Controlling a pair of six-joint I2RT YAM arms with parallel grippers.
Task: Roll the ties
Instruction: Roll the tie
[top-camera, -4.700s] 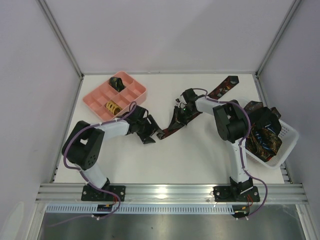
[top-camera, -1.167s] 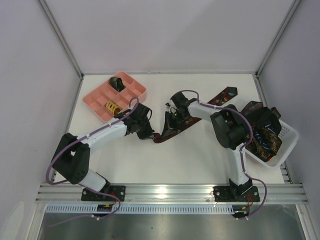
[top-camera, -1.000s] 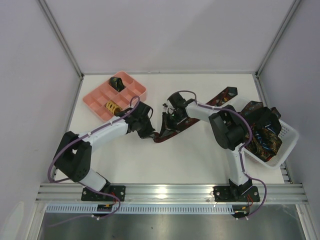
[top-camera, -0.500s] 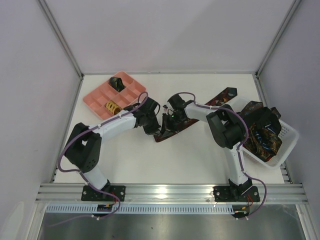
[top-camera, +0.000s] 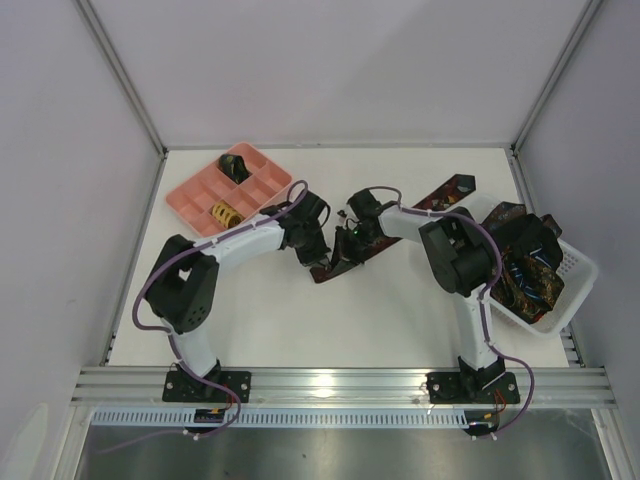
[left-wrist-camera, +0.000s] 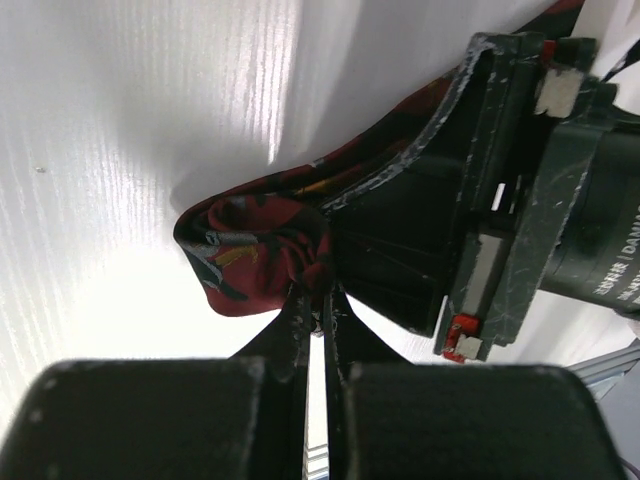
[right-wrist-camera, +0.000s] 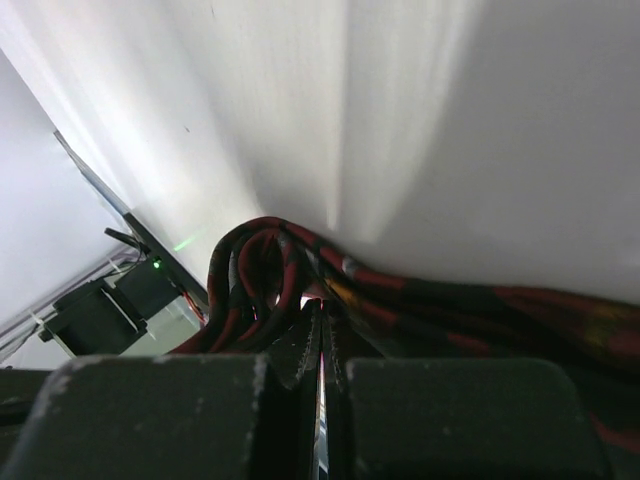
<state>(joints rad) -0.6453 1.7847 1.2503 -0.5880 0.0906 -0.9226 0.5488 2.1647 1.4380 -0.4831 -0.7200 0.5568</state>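
A dark tie with red patterning lies slanted across the table, its pointed end (top-camera: 450, 188) at the back right and its partly rolled end (top-camera: 327, 272) at the centre. My left gripper (top-camera: 314, 254) is shut, pinching the bunched red fabric (left-wrist-camera: 250, 240) at its fingertips (left-wrist-camera: 300, 300). My right gripper (top-camera: 347, 246) comes in from the other side, shut on the tie's coiled loops (right-wrist-camera: 255, 265). The two grippers sit close together over the rolled end. The right gripper's black body (left-wrist-camera: 520, 190) fills the right part of the left wrist view.
A pink compartment tray (top-camera: 195, 192) at the back left holds a dark rolled tie (top-camera: 236, 165) and a yellow one (top-camera: 225, 213). A white mesh basket (top-camera: 570, 275) at the right edge holds several loose ties (top-camera: 525, 262).
My left gripper has moved right, close up to the right gripper at the tie's rolled end, and its elbow has swung inward. The right gripper has shifted only slightly.
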